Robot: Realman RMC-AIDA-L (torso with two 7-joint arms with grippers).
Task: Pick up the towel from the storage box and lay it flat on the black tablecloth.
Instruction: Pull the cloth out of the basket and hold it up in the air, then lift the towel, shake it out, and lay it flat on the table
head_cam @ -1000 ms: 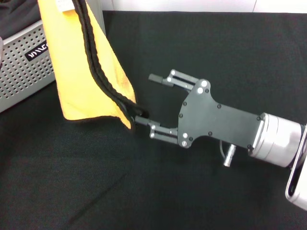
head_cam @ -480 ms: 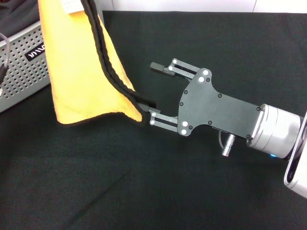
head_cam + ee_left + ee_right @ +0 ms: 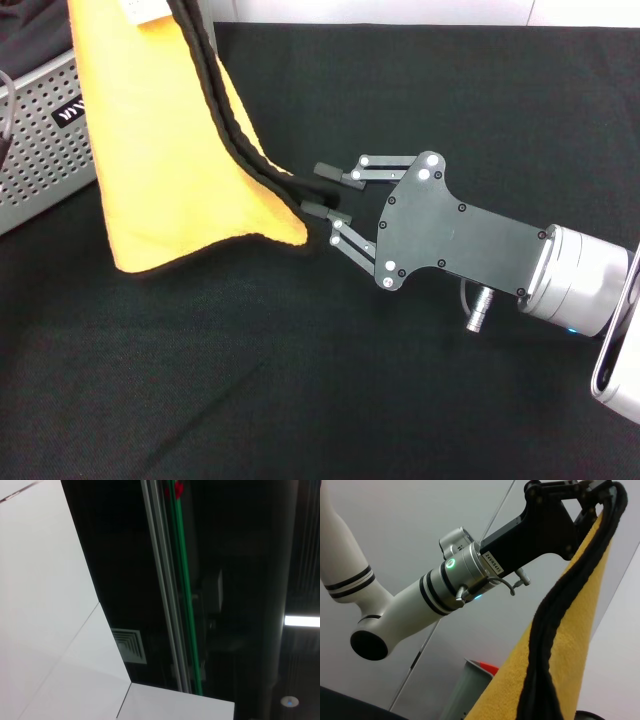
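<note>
Towel (image 3: 165, 150) is out of the storage box (image 3: 45, 140) and hanging in the air, yellow-orange side toward the head camera, black edging running down in a doubled fold. Its top is held by the left tool (image 3: 585, 497), visible only in the right wrist view, fingers pinched on the top edge of the towel; in the head view that tool is above the frame. The lower corner of the towel hangs well clear of the black tablecloth (image 3: 300, 400). The storage box sits at the far left, beside the hanging towel, with some dark cloth showing inside it. Right tool (image 3: 320, 192) is well above the surface, fingers narrowed around the black-edged lower corner of the towel; it is still closing on the edging, not yet pinched. Progress: pick-up looks done, lift-out done. Left to do: secure that lower corner, pull it out sideways so the fold opens, lower the top edge, release both tools so the towel ends flat on the black tablecloth. The towel is doubled over now, so the spreading step is the main remaining work. Left wrist view shows only ceiling and wall, nothing useful.
</note>
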